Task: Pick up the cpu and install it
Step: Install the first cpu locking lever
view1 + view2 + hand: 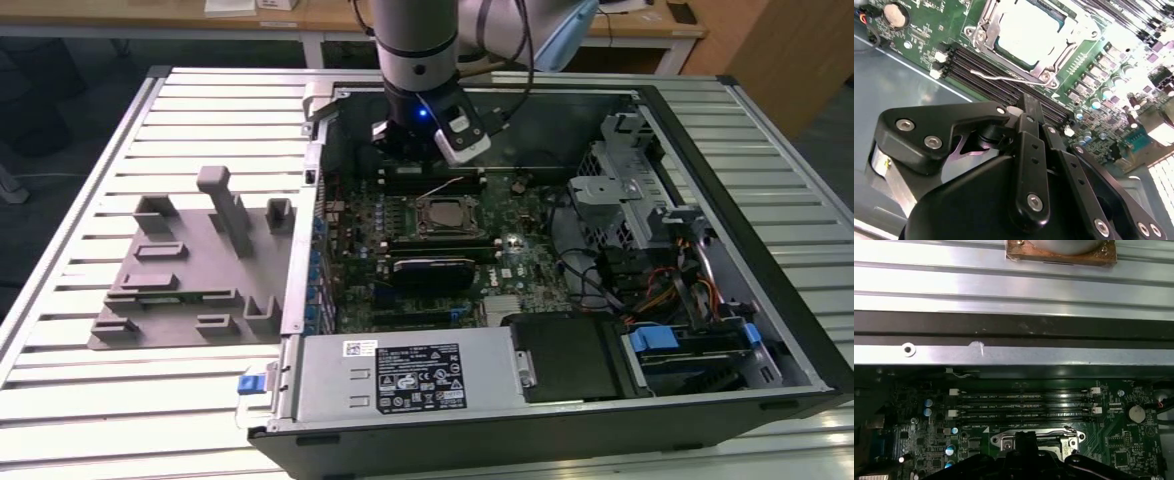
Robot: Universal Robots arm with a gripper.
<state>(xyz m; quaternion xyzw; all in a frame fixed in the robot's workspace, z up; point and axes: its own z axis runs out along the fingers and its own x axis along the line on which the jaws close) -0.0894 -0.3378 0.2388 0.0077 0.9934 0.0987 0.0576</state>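
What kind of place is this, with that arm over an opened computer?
Probably a robotics lab or test workshop: an open computer case lies on a slatted metal table, a grey fixture tray beside it, wooden desks behind.

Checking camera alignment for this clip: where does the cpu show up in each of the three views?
Exterior view: the cpu sits in its socket mid-motherboard, just below the gripper.
Second wrist view: cpu near the upper middle, bright, framed by the metal bracket.
First wrist view: socket area at the lower edge, cpu largely hidden behind the gripper.
Shared landmark: the black memory slots beside the socket.
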